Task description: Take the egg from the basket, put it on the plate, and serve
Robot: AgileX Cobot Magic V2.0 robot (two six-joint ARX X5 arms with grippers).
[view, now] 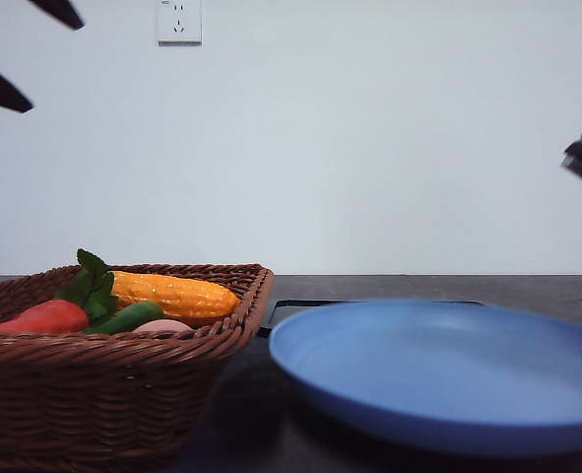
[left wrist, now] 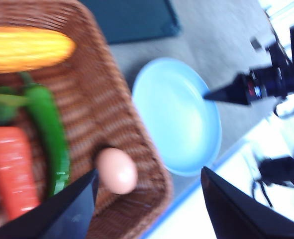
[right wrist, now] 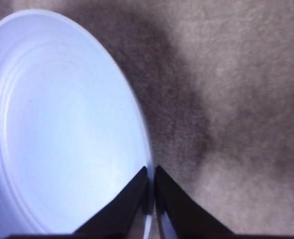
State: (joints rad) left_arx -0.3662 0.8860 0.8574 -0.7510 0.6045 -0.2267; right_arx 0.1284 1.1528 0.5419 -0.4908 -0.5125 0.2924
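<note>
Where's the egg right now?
The egg is in the basket, near the corner closest to the plate, beside the green pepper.

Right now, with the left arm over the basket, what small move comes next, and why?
Probably lower the open left gripper around the egg: it lies loose in the basket below the fingertips, while the right gripper is shut on the bare plate rim.
</note>
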